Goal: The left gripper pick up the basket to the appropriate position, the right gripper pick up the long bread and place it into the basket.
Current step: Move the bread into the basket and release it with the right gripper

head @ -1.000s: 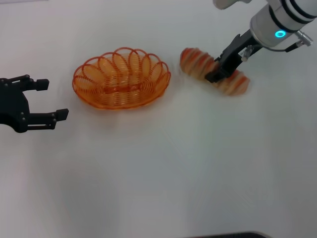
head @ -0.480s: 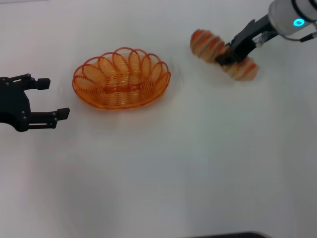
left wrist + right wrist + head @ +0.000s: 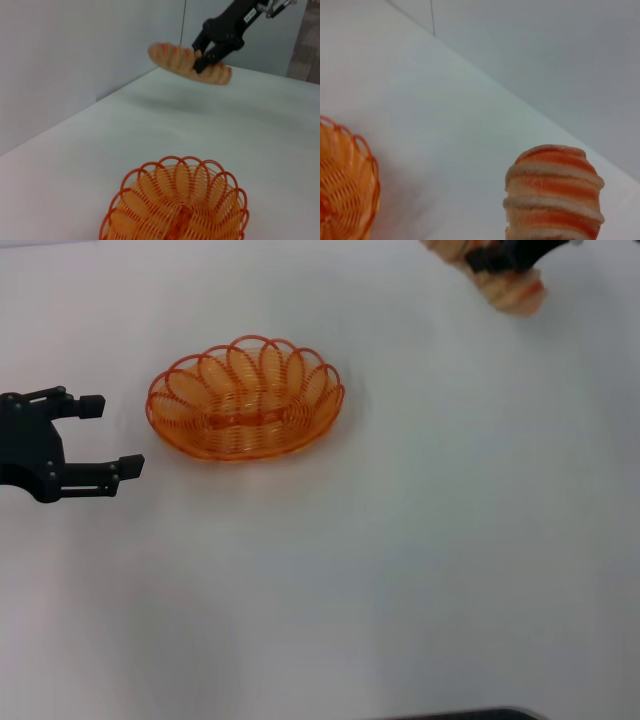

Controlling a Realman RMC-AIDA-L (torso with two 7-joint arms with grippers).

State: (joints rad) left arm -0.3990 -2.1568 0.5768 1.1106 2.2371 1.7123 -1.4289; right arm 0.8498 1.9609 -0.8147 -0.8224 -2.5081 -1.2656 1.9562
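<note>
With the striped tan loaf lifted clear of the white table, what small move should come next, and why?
Probably carry the long striped tan loaf sideways toward the orange wire basket. The right gripper is shut on it in the air, well off to the side, and the basket sits empty. The left gripper is open beside the basket.

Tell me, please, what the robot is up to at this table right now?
The right gripper is shut on the long bread and holds it in the air, clear of the white table, off to the right of the basket and farther from the robot. The orange basket sits empty on the table. The left gripper hangs open just to the basket's left, not touching it. The bread has yet to go into the basket.
</note>
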